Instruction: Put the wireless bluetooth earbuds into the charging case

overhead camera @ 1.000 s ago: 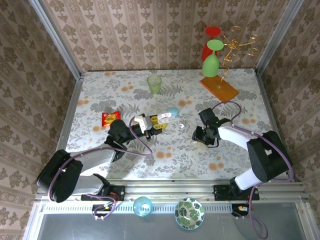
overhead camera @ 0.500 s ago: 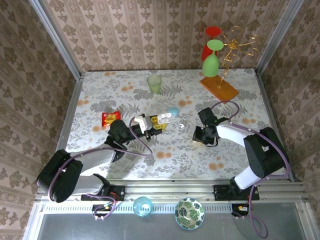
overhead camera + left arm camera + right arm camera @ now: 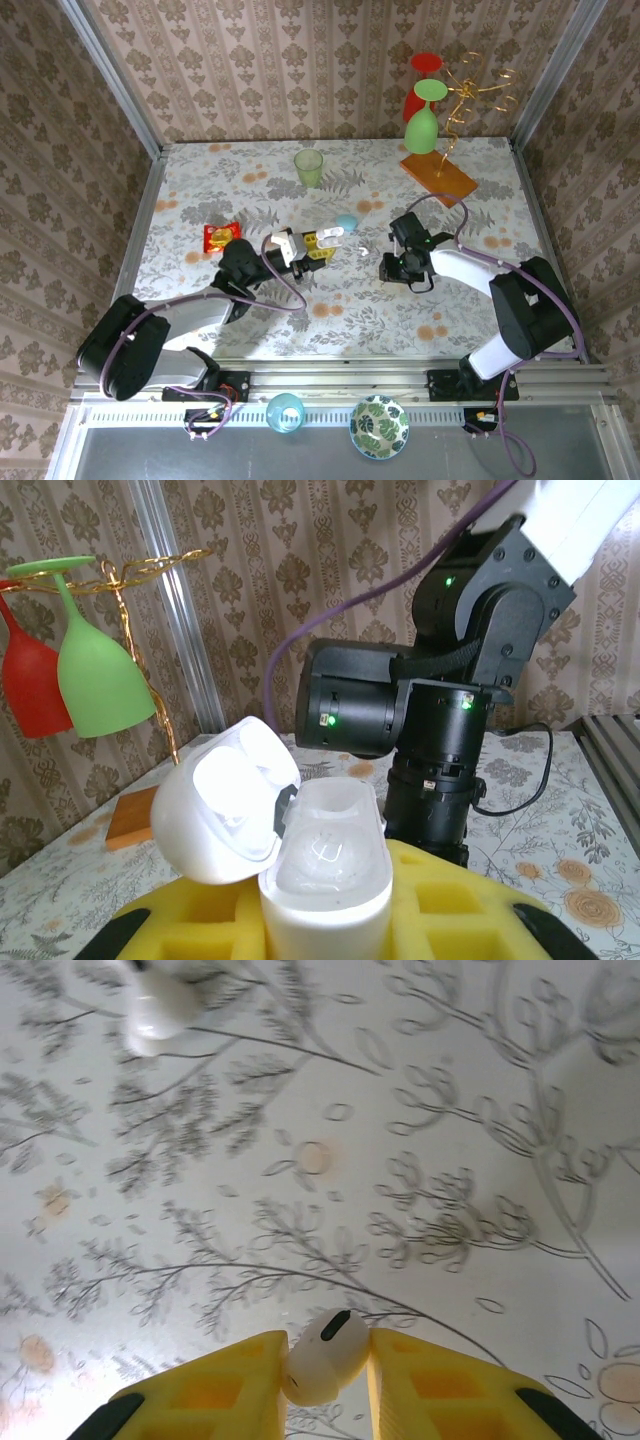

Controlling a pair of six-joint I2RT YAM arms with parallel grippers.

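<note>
Top external: what's diff on the table (image 3: 250, 190) vs a sec ago? (Op)

Biggest first: right arm (image 3: 465, 270) has swung in twd centre, so the right gripper (image 3: 393, 268) now sits closer to the left gripper (image 3: 316, 245). Left arm (image 3: 190, 312) is basically in the same spot, charging case (image 3: 329, 236) held at its tip as before. (Tech)

Pincers? (Op)

Right wrist cam: yellow fingertips (image 3: 230, 1385) clenched on the held earbud (image 3: 322, 1358), white w/ a dark slot, just above the tabletop. Left wrist cam: yellow pads (image 3: 450, 900) grasp the charging case upright, lid (image 3: 225, 800) flipped back, opening facing up. The right arm's black wrist looms right behind it. (Tech)

2nd bud? (Op)

The loose earbud (image 3: 160, 1005) lies on the table, top-left in the right wrist cam. In the top view it's the white speck (image 3: 360, 250) btwn the two grippers, touching neither. (Tech)

So what's it mean? (Op)

My read: bud 1 is picked and in transit, and the gap to the case is closing, but it's not over the opening yet. The case bed looks empty, tho glare makes that unsure. Next up prob. lining the stem w/ its well, then releasing gently. After that, back for the loose one. Risk: the bud sits skewed in the grip, so it may not seat 1st try. (Tech)
</note>
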